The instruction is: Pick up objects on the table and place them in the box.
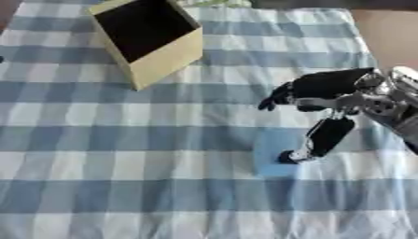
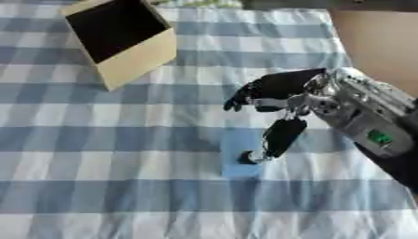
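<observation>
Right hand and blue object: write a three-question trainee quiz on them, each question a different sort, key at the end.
1. True or false: the right hand is carrying the blue object above the box.
2. Multiple choice: where does the box stand? A) near edge of the table, B) far left of the checked cloth, C) under the right hand.
3. Fill in: the hand's lowered thumb tip is over the flat ____ object lying on the cloth.

Key
1. False: the object lies flat on the cloth, and the box is far off to the upper left.
2. B.
3. blue.
</observation>
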Robot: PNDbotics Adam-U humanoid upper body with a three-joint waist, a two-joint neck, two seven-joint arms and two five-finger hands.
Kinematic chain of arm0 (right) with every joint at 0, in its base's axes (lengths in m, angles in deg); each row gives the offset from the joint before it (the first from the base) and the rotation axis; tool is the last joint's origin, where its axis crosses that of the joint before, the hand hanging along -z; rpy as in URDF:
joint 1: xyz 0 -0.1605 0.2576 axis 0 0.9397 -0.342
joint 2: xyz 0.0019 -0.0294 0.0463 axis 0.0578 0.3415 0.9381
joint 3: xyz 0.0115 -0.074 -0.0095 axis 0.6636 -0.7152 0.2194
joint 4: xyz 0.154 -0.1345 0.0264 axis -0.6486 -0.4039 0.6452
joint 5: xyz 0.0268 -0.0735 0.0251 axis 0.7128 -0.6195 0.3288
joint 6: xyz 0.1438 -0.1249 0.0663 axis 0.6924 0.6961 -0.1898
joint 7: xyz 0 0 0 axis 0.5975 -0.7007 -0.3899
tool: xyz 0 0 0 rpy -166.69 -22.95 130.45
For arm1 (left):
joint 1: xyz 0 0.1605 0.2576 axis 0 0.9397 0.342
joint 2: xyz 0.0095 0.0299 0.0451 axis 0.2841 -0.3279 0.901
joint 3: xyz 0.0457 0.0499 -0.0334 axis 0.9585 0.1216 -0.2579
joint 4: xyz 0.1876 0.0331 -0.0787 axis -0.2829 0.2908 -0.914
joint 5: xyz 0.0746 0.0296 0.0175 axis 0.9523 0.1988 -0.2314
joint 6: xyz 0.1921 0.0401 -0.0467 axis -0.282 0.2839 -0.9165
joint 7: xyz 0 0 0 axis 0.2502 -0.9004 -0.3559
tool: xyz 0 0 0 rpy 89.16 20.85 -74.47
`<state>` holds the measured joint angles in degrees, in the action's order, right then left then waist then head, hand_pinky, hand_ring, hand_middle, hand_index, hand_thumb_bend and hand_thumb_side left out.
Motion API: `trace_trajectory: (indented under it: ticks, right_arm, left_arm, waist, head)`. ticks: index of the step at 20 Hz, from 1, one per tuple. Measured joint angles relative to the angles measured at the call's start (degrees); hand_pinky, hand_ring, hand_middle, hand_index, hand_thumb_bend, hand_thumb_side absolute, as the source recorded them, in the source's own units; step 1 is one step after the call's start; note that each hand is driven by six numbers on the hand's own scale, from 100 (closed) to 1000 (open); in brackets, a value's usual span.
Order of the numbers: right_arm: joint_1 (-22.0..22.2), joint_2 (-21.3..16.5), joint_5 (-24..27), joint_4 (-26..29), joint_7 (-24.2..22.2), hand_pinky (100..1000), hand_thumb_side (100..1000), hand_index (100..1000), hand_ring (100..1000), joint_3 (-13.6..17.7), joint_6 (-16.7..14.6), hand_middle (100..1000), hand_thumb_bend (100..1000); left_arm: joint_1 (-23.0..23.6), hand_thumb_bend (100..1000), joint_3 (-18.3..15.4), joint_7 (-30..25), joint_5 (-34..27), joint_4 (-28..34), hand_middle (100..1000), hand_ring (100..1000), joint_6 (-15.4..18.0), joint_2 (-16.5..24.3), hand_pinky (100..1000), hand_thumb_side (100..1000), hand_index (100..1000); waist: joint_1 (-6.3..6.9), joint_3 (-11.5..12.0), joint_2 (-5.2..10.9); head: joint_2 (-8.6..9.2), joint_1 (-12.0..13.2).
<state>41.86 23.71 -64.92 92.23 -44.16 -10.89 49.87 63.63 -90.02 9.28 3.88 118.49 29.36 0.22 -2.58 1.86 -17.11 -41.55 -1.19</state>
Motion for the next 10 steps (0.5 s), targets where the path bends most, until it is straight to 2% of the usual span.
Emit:
trace_trajectory:
  ticks: [10]
  right_arm:
    - [0.0, -0.8, 2.2, 1.7, -1.3, 865, 587, 971, 888, 0.4, 1.1, 821, 414]
  left_arm:
    - [0.5, 342, 0.0, -0.3, 0.0, 0.0, 744, 656, -0.3, 0.0, 593, 787, 814]
  waist:
    - [-0.61, -0.9, 0.58]
  head:
    - [-0.97, 0.6]
